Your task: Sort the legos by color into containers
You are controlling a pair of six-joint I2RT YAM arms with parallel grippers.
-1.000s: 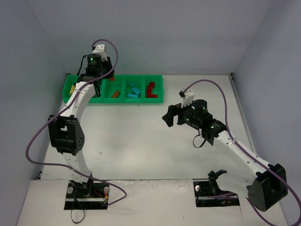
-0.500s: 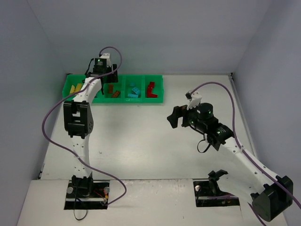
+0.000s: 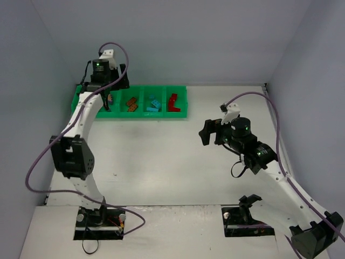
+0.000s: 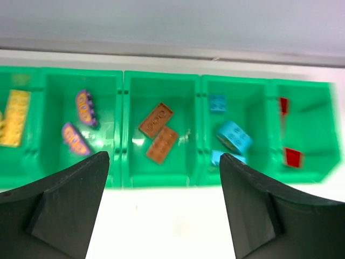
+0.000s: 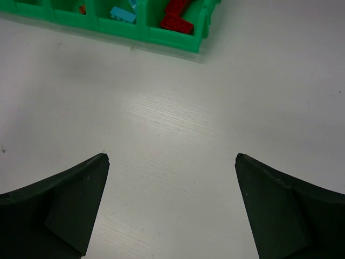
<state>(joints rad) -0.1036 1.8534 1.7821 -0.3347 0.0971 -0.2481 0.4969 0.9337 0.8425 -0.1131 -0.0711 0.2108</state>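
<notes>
The left gripper (image 4: 163,162) is hovering over the green tray (image 4: 122,135), fingers spread wide and holding nothing. The right gripper (image 5: 171,157) is likewise gaping empty above the table (image 5: 172,108). The legos (image 4: 156,120) are lying colour-grouped inside the compartments. Judged best: both arms moving roughly level, high above the table.
</notes>
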